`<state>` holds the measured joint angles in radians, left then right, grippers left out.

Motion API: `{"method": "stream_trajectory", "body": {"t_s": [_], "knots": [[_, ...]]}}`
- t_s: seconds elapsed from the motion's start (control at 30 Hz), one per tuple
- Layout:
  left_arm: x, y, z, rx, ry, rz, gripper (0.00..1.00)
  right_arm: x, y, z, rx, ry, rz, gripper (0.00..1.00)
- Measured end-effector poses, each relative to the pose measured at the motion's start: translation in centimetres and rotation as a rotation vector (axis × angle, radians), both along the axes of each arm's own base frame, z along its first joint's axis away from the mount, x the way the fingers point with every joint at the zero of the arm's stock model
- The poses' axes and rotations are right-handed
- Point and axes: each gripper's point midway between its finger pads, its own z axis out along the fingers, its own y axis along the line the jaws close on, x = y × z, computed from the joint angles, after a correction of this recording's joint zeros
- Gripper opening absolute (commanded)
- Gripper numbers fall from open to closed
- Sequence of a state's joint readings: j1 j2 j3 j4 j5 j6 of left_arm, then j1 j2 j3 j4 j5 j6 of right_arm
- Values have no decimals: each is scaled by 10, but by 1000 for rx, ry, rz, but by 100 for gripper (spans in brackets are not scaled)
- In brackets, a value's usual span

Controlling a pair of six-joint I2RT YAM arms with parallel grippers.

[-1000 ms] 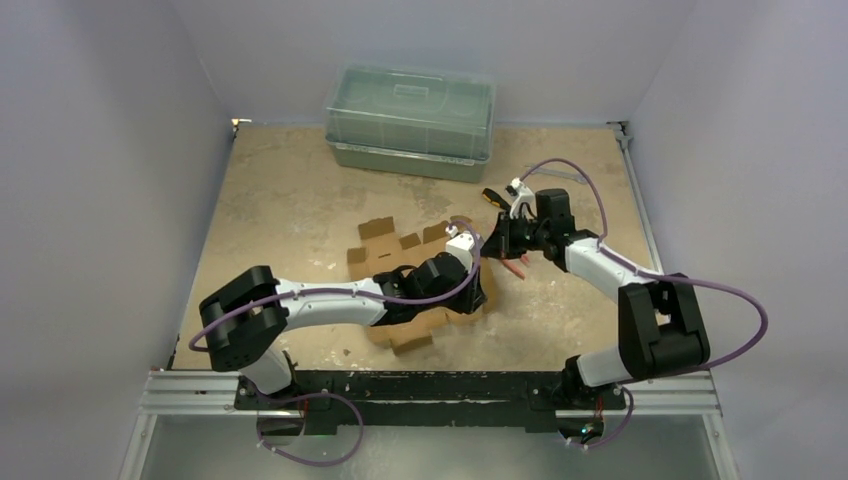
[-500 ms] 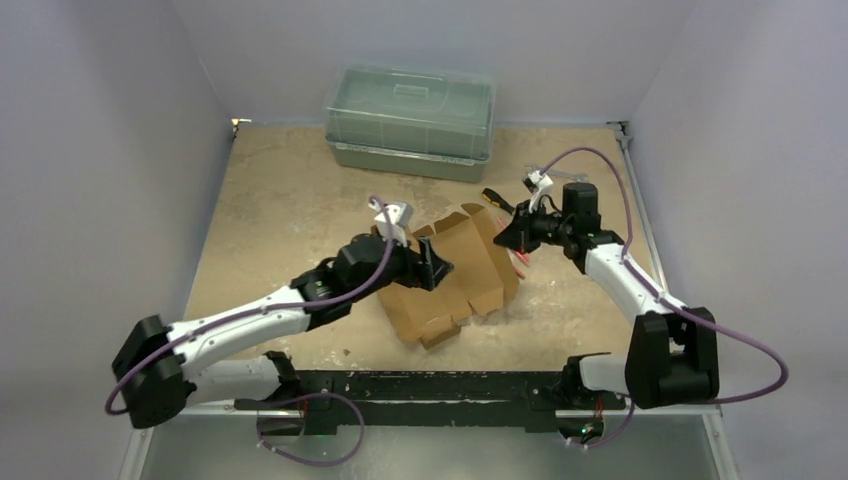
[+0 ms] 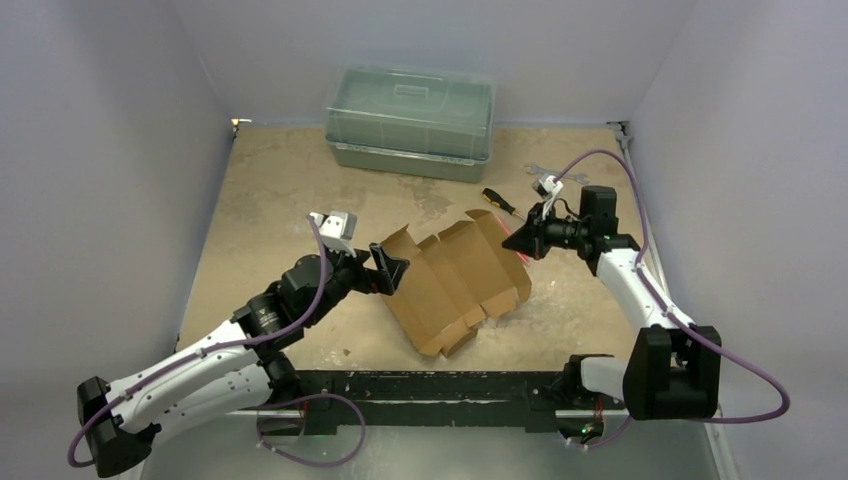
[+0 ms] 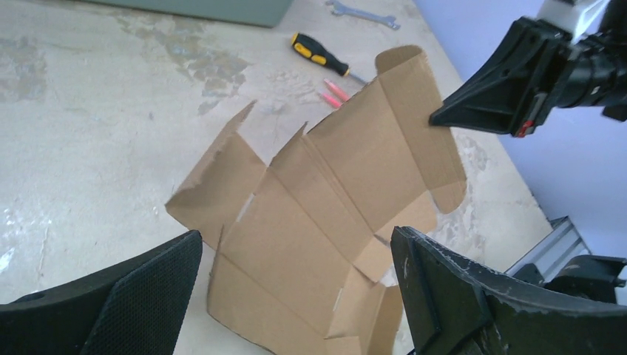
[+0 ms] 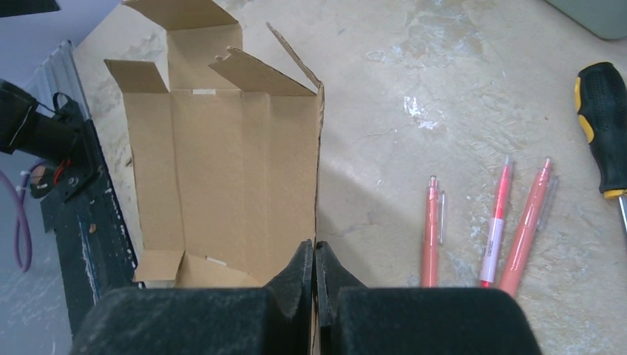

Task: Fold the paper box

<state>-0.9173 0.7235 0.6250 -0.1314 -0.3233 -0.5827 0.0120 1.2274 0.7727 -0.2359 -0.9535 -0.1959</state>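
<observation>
The paper box (image 3: 455,285) is a flat brown cut-out with scalloped flaps, unfolded, its right side lifted off the table. My right gripper (image 3: 514,243) is shut on the box's thin right edge; the right wrist view shows the closed pads (image 5: 303,270) pinching that edge, with the box (image 5: 222,163) spreading away to the left. My left gripper (image 3: 392,268) hangs open just left of the box, apart from it. In the left wrist view its wide-spread fingers (image 4: 473,296) frame the box (image 4: 325,200), nothing between them.
A large green-grey lidded plastic container (image 3: 410,120) stands at the back. A yellow-and-black screwdriver (image 3: 497,200) and a wrench (image 3: 545,172) lie behind the box. Three pink pens (image 5: 495,222) lie on the table right of the pinched edge.
My left gripper has opened, let go of the box and drawn back to the left. The right gripper moved right and up, tilting the box's right side up.
</observation>
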Motion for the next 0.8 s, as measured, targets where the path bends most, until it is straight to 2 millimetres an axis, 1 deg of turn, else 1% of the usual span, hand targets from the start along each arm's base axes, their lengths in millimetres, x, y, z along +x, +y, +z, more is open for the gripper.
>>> {"method": "stream_trajectory", "body": {"t_s": [0.17, 0.3, 0.47, 0.5, 0.6, 0.63, 0.7, 0.8], "knots": [[1, 3, -21, 30, 40, 6, 99, -9, 2, 0, 2, -6, 53, 0], [9, 4, -26, 28, 62, 14, 99, -13, 5, 3, 7, -20, 89, 0], [21, 11, -29, -6, 82, 27, 99, -18, 6, 5, 11, -34, 117, 0], [23, 12, -30, -13, 85, 29, 98, -19, 6, 6, 11, -38, 121, 0], [24, 18, -38, -20, 95, 30, 88, -20, 6, 7, 10, -60, 141, 0], [24, 19, -41, -20, 102, 26, 87, -21, 6, 5, 6, -63, 145, 0], [22, 20, -46, -12, 113, 11, 86, -23, 5, 3, -3, -62, 154, 0], [23, 20, -45, -12, 111, -4, 82, -26, 5, 1, -15, -64, 168, 0]]}}
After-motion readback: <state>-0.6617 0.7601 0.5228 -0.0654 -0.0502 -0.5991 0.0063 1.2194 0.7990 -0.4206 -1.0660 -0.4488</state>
